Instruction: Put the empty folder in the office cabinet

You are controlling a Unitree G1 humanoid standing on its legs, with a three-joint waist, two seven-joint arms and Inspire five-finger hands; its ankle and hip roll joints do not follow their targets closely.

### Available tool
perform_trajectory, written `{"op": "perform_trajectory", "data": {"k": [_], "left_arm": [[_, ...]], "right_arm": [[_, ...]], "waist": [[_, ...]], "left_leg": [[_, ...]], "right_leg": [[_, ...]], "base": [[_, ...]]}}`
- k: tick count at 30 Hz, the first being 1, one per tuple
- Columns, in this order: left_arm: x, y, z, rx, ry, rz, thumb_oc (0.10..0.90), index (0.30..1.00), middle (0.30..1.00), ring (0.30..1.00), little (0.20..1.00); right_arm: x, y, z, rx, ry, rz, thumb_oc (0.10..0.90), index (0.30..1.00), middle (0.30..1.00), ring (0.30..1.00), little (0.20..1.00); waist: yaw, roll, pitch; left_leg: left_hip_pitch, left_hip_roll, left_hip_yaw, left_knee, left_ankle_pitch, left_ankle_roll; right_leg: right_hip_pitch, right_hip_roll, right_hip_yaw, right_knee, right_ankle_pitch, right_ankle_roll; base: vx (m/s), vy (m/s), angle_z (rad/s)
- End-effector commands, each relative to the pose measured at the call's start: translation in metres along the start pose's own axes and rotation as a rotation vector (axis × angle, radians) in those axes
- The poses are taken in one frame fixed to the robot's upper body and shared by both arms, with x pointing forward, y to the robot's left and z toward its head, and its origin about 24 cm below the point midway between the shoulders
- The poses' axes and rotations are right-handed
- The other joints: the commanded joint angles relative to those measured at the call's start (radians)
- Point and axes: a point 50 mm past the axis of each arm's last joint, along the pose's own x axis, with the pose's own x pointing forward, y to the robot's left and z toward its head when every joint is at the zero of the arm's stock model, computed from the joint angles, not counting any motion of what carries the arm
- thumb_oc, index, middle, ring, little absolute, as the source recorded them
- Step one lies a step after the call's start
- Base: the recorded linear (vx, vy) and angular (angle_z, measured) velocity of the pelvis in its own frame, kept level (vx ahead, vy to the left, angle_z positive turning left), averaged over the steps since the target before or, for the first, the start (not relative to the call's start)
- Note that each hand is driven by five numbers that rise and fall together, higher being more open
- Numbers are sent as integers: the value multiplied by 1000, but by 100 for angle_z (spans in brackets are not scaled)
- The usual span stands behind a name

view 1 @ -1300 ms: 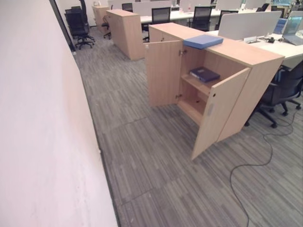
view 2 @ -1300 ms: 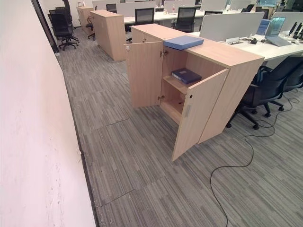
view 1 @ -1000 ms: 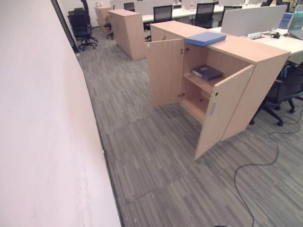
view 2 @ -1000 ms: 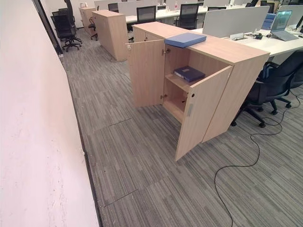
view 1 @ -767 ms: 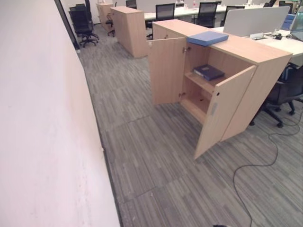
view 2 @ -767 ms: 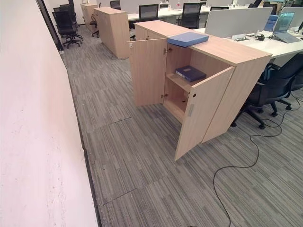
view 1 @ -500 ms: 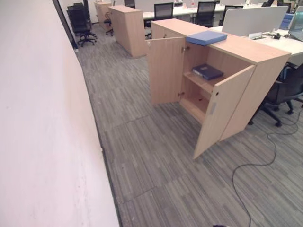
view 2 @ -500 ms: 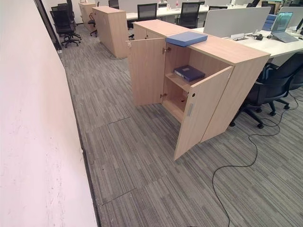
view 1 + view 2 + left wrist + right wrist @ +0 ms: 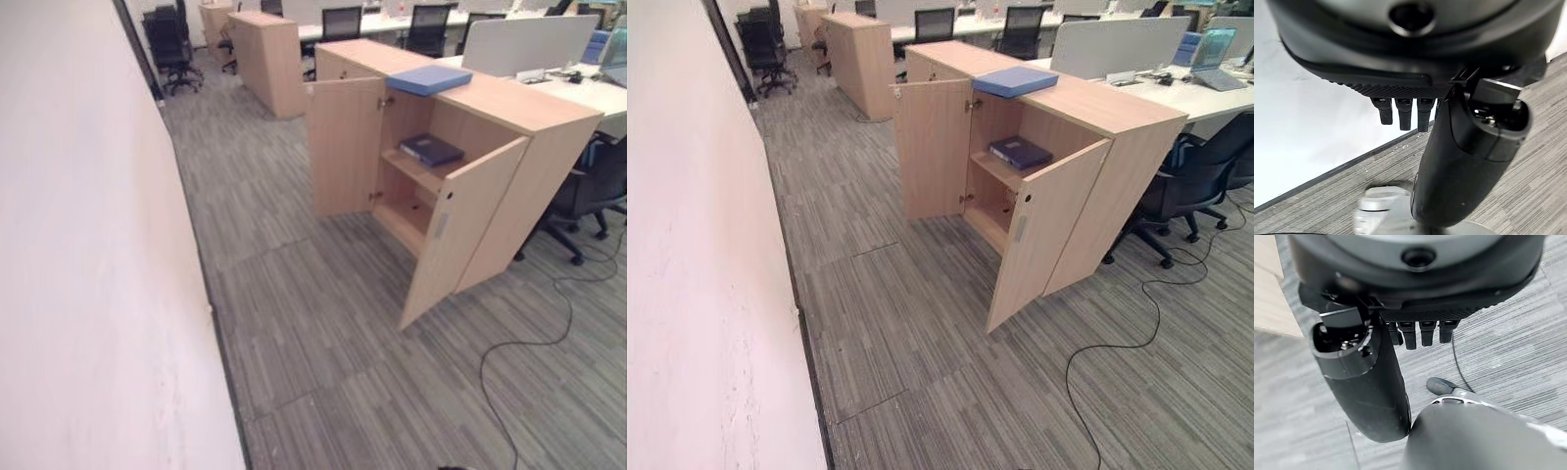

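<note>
The left robot hand hangs over the carpet with fingers straight and relaxed, holding nothing. In its own wrist view, the right robot hand does the same near a corner of pale wood.

From the head views, the light blue folder lies flat on top of the office cabinet, overhanging its front edge; that overhang looks the place to pinch. Empty, it should be light, stiff and rather slick. Both cabinet doors stand open. A dark binder occupies part of the cabinet's upper shelf; room remains beside it.
</note>
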Motion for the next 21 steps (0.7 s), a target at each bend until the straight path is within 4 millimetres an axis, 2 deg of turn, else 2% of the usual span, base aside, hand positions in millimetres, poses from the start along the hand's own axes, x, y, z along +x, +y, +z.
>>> {"op": "perform_trajectory", "data": {"k": [1,2,3,5,6,7,9,11,12,13,15,17,18,21], "left_arm": [[0,-4,0,-5,5,-9,800,900,900,900,900],[0,-4,0,-5,5,-9,800,900,900,900,900],[0,-4,1,-11,2,-8,800,900,900,900,900],[0,-4,2,-22,-2,-5,800,900,900,900,900],[0,-3,0,-39,1,1,800,900,900,900,900],[0,-3,0,-39,1,1,800,900,900,900,900],[0,-2,-2,-64,6,8,800,900,900,900,900],[0,-2,-6,-74,20,11,800,900,900,900,900],[0,-2,-6,-74,20,11,800,900,900,900,900],[-2,-3,-19,-88,58,11,800,900,900,900,900],[-3,-2,-23,-98,70,15,800,900,900,900,900],[-4,3,-29,-116,88,30,800,900,900,900,900],[-4,3,-29,-116,88,29,800,900,900,900,900],[-5,6,-32,-122,93,36,800,900,900,900,900]], "right_arm": [[-3,-21,-21,-69,93,-61,800,900,900,900,900],[-3,-21,-21,-69,93,-61,800,900,900,900,900],[-3,-23,-22,-73,95,-65,800,900,900,900,900],[-4,-25,-22,-78,98,-75,800,900,900,900,900],[-4,-28,-22,-81,99,-86,800,900,900,900,900],[-4,-28,-22,-81,99,-86,800,900,900,900,900],[-4,-32,-20,-80,88,-101,800,900,900,900,900],[-5,-32,-21,-77,90,-105,800,900,900,900,900],[-4,-32,-21,-77,90,-104,800,900,900,900,900],[-5,-30,-28,-81,111,-95,800,900,900,900,900],[-5,-30,-30,-77,119,-95,800,900,900,900,900],[-5,-26,-32,-76,129,-81,800,900,900,900,900],[-5,-26,-32,-76,129,-81,800,900,900,900,900],[-5,-23,-31,-108,132,-64,800,900,900,900,900]], "waist": [[7,-14,50],[6,-13,49],[7,-12,55],[11,-13,60],[18,-17,56],[18,-17,56],[23,10,51],[27,19,52],[29,17,55],[33,31,31],[35,31,18],[46,10,3],[46,11,1],[67,-11,-4]], "left_leg": [[-129,55,22,339,-14,22],[-133,56,20,344,-15,21],[-169,56,12,362,13,22],[-203,53,12,324,14,29],[-201,48,26,108,11,37],[-200,48,26,107,11,37],[-205,79,42,-199,146,-2],[-200,106,85,-281,176,-15],[-195,106,88,-283,176,-15],[-163,122,96,-311,180,-7],[-159,121,105,-311,186,-8],[-159,107,127,-263,163,8],[-162,108,126,-262,163,7],[-204,85,149,-159,95,37]], "right_leg": [[87,-7,-33,-31,-24,38],[86,-5,-35,-31,-24,38],[94,-2,-43,-39,-26,35],[100,1,-50,-54,-27,39],[92,-5,-49,-60,-39,54],[93,-6,-48,-60,-39,54],[99,11,-57,-60,-57,62],[122,12,-60,-60,-72,67],[125,11,-58,-60,-72,68],[149,21,-48,-60,-93,78],[159,16,-46,-60,-101,84],[175,-27,-37,-60,-112,97],[173,-26,-37,-60,-111,97],[189,-88,-52,-59,-104,127]], "base": [[8,-132,32],[19,-66,11],[56,-49,-17],[109,-18,-8],[122,34,17],[194,69,19],[253,120,22],[255,111,38],[336,117,11],[234,76,-7],[370,142,-19],[408,177,-13],[271,124,-12],[358,190,7]]}}
